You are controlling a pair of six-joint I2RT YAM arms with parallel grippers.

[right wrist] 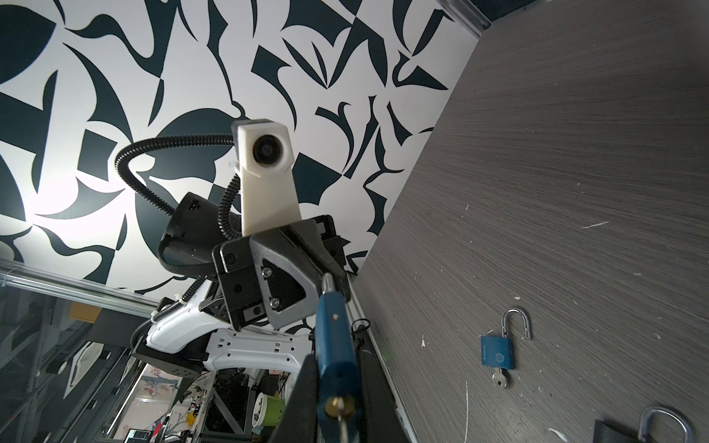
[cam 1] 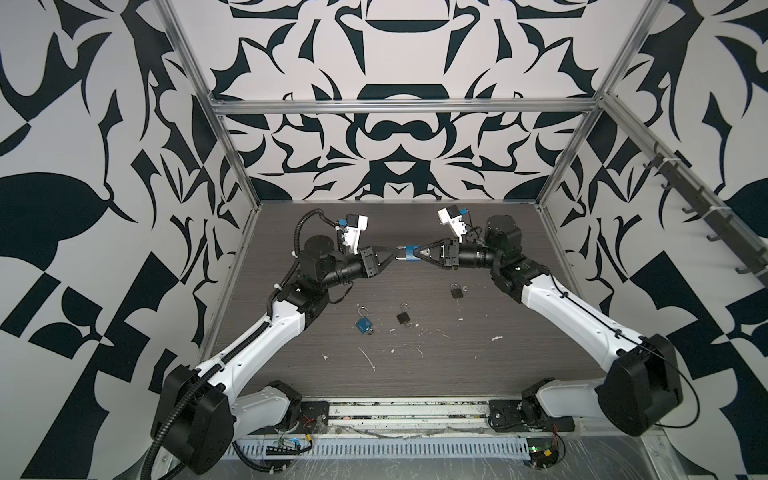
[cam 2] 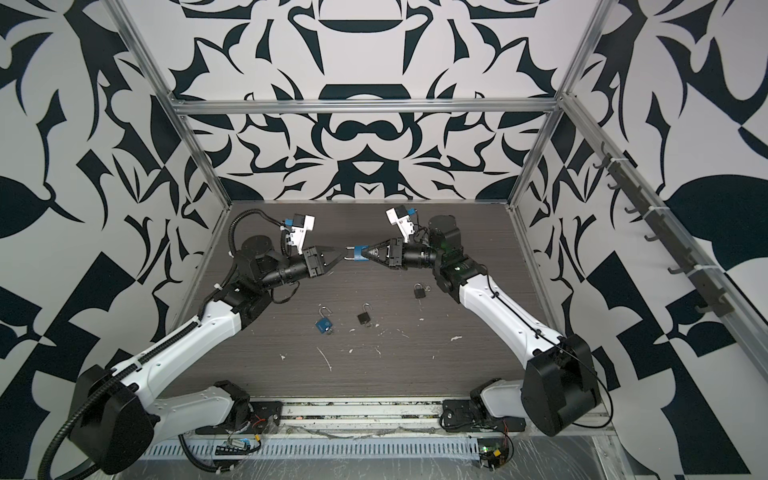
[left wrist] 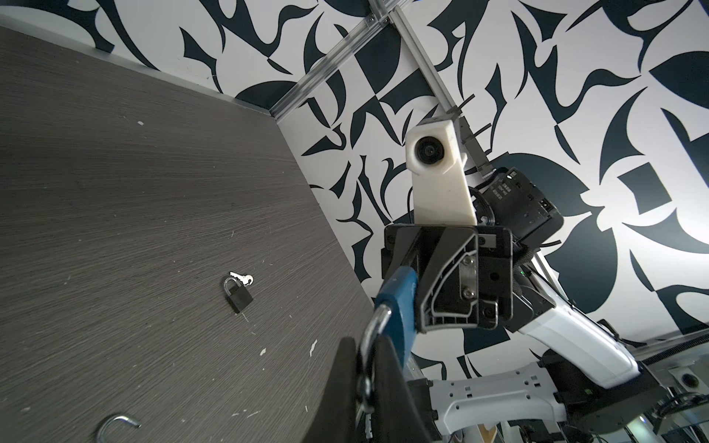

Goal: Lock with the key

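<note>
Two sets of fingers meet tip to tip, raised off the surface (cam 1: 415,365).

My right fingers (cam 1: 420,252) are clamped on the body of a blue padlock (cam 1: 410,254), one finger on each side. My left fingers (cam 1: 392,254) are pressed together on its shackle (cam 1: 401,254), which points toward them.

Right wrist view: a key (right wrist: 342,424) sticks out of the brass keyhole, at the padlock's end between my right fingers. Whether the shackle is seated in the body, I cannot tell.

Three more locks lie on the surface below my fingers:
- a second blue padlock (cam 1: 363,324), with its shackle swung open and a spare key (cam 1: 371,331) in it
- just beside that, an open black padlock (cam 1: 402,318)
- under my right fingers, a shut black padlock (cam 1: 456,292), with a small key (cam 1: 464,287) next to it
</note>
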